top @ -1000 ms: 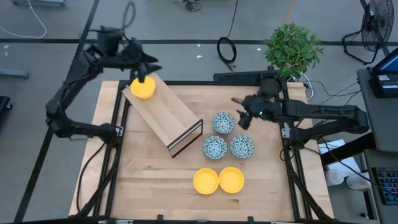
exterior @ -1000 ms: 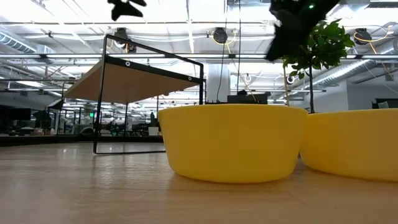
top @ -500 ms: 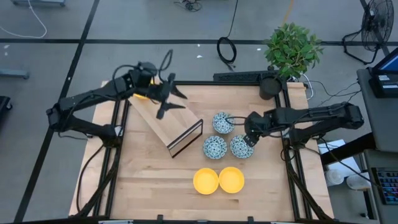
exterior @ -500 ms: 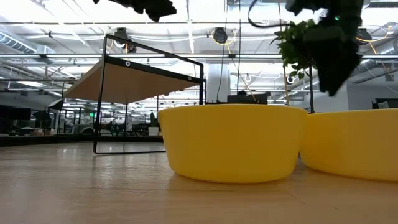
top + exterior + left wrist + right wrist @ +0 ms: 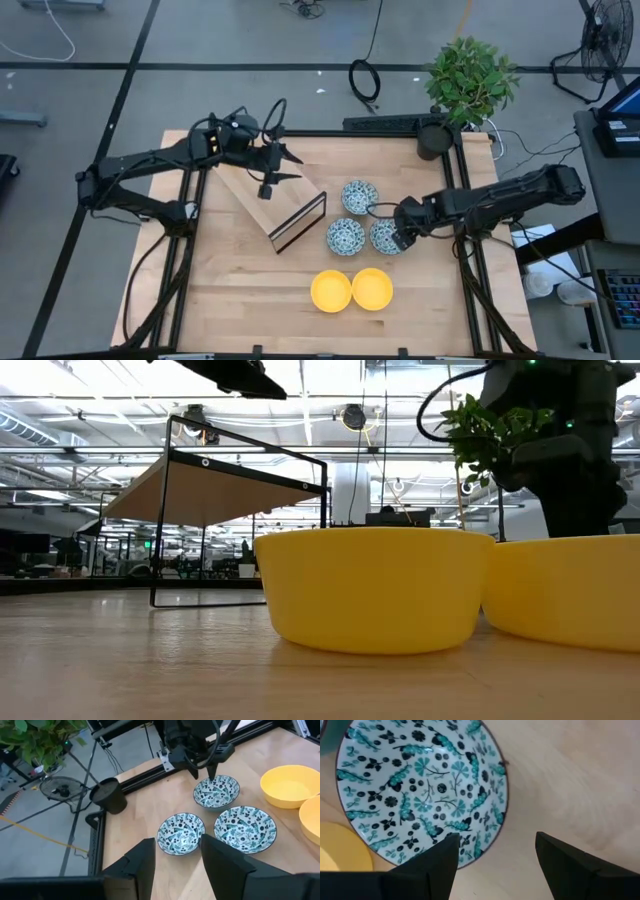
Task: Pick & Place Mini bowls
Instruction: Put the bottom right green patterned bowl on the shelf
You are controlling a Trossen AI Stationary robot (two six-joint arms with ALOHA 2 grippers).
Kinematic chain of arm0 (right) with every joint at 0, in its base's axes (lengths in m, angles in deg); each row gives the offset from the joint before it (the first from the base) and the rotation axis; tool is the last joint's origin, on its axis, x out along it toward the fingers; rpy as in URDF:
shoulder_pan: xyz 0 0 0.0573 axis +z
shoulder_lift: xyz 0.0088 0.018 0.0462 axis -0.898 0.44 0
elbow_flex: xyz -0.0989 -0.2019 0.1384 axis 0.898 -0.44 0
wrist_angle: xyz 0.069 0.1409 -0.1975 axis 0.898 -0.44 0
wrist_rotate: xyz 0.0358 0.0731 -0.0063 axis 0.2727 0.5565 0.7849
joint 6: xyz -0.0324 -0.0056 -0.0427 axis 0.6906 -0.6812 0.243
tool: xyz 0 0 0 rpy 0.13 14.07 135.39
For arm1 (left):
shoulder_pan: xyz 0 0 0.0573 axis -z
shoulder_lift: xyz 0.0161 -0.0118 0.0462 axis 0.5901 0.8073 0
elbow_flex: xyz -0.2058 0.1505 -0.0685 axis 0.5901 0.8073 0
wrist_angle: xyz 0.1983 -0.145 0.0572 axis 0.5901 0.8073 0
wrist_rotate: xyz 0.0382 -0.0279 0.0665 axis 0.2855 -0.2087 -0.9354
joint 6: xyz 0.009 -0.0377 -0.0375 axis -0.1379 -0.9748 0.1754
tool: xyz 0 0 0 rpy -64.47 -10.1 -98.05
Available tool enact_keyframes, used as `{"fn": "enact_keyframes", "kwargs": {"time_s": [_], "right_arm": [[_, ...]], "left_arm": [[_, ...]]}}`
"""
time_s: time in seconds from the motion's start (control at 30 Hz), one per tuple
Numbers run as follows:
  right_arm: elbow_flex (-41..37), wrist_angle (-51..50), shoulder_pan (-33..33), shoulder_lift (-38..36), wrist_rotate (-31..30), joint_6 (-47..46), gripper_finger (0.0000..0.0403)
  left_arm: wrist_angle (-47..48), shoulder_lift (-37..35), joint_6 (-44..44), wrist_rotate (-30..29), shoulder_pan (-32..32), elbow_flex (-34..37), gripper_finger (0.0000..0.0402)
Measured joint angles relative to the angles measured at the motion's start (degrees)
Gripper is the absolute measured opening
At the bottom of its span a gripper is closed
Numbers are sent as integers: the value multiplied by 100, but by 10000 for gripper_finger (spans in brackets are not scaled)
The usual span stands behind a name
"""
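Note:
Three white mini bowls with a blue pattern (image 5: 359,197) (image 5: 345,236) (image 5: 388,237) sit on their bases right of the table's middle. Two yellow mini bowls (image 5: 331,290) (image 5: 372,289) stand side by side toward the near edge. My right gripper (image 5: 495,852) is open and points down over the rightmost patterned bowl (image 5: 420,790). One finger stands over the bowl's inside and the other over bare table, with the rim (image 5: 501,827) between them; I see no touch. My left gripper (image 5: 175,855) is open and hovers over the wooden shelf (image 5: 262,178), holding nothing.
The slanted wooden shelf's black wire frame (image 5: 300,222) stands left of the patterned bowls. A black pot with a green plant (image 5: 468,80) sits at the far right corner. Black rails (image 5: 330,133) edge the table. Bare wood lies at the near left (image 5: 230,290).
My left gripper has left the shelf's far left end and swung toward the table's right, sinking over the shelf's middle. My right gripper has dropped and gone toward the near edge, from beside the far patterned bowl to over the rightmost one, rolling as it went. No bowl has moved.

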Motion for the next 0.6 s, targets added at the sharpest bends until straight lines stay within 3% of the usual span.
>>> {"fn": "enact_keyframes", "kwargs": {"time_s": [0.4,0.6], "right_arm": [[-602,801,37,0,-22,-164,241],[-602,923,-39,0,-7,21,186]], "left_arm": [[7,0,-50,-20,0,0,161],[22,0,-66,-25,0,0,161]]}}
